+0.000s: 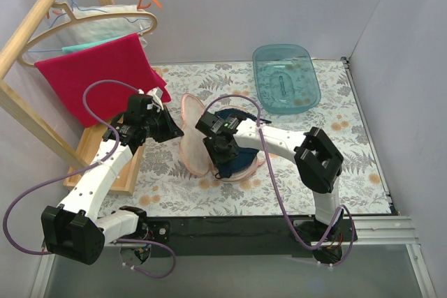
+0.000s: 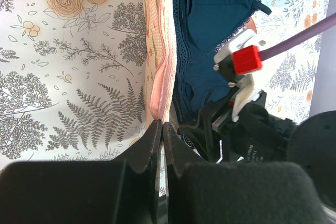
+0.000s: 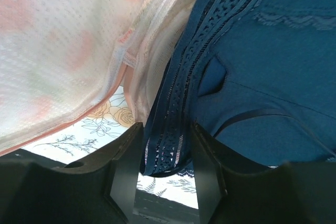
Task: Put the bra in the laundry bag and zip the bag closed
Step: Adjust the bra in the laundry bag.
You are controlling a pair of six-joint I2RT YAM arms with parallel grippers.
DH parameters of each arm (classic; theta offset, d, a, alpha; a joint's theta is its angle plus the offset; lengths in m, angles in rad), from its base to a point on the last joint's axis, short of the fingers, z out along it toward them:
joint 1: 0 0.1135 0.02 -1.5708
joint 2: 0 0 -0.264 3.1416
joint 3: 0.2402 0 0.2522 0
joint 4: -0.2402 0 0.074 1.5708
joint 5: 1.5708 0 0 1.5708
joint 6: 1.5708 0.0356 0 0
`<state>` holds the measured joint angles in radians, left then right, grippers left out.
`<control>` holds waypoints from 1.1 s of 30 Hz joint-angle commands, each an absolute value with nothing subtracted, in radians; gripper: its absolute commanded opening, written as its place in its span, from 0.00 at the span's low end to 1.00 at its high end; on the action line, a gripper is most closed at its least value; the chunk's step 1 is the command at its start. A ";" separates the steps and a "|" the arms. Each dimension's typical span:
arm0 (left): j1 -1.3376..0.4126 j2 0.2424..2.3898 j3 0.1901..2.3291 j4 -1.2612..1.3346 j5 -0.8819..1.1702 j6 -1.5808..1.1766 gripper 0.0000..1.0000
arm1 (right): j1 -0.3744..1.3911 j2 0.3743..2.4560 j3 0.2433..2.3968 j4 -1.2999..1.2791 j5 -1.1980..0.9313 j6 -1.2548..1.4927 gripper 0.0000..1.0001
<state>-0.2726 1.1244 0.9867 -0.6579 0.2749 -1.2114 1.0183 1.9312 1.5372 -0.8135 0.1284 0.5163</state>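
Far left there's a light wooden drying rack (image 1: 28, 40) with a bright red cloth towel (image 1: 98, 78) draped over a hanger, standing on the fern-and-rose printed table cover (image 1: 349, 165).

Next over is the left pincer (image 2: 161, 128). Its jaws are pressed tight together, no gap showing, and the pink zipper edge of the peach-pink padded laundry bag (image 2: 159, 51) with the orange-red floral print runs straight down into the tips. So it's pinching the bag's rim, and from the top camera that flap stands up on edge rather than lying flat (like an open clamshell, basically).

Just right of that raised flap is the small dark navy blue fabric bra (image 3: 262, 77). It lies against the inside of the open bag, on the lower half that rests on the table, with the lace band running along the raised flap and one cup spread out flat.

The right pincer (image 3: 167, 153) reaches down into the bag. Its jaws are roughly half spread and straddle the bra's lace band near its end. The fabric brushes both black fingers (image 3: 126, 166) but doesn't look squashed, so I can't call it a firm grip. The bag isn't zipped.

Farther right and toward the back, well apart from both arms, sits a translucent teal plastic tub (image 1: 286, 78).
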 commanded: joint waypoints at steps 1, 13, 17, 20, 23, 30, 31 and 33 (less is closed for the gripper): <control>-0.278 1.117 0.996 -0.647 0.287 -1.201 0.00 | 1.026 1.956 1.523 -0.830 0.126 0.508 0.46; -0.278 1.121 0.999 -0.653 0.285 -1.189 0.00 | 1.028 1.979 1.537 -0.833 0.126 0.508 0.20; -0.278 1.118 0.996 -0.653 0.282 -1.192 0.00 | 1.028 1.961 1.546 -0.833 0.130 0.508 0.10; -0.278 1.118 0.996 -0.652 0.282 -1.193 0.00 | 1.026 1.944 1.571 -0.834 0.130 0.509 0.09; -0.278 1.118 0.996 -0.650 0.284 -1.192 0.00 | 1.026 1.937 1.598 -0.836 0.115 0.508 0.09; -0.278 1.121 0.997 -0.649 0.290 -1.192 0.00 | 1.028 1.953 1.646 -0.841 0.092 0.511 0.09; -0.276 1.121 0.997 -0.649 0.290 -1.192 0.00 | 1.026 1.953 1.646 -0.841 0.094 0.514 0.09; -0.278 1.121 0.996 -0.650 0.293 -1.190 0.00 | 1.028 1.950 1.651 -0.841 0.100 0.515 0.09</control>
<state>-0.2726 1.1248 0.9867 -0.6579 0.2749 -1.2007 1.0225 1.9759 1.6112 -0.8253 0.1009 0.5095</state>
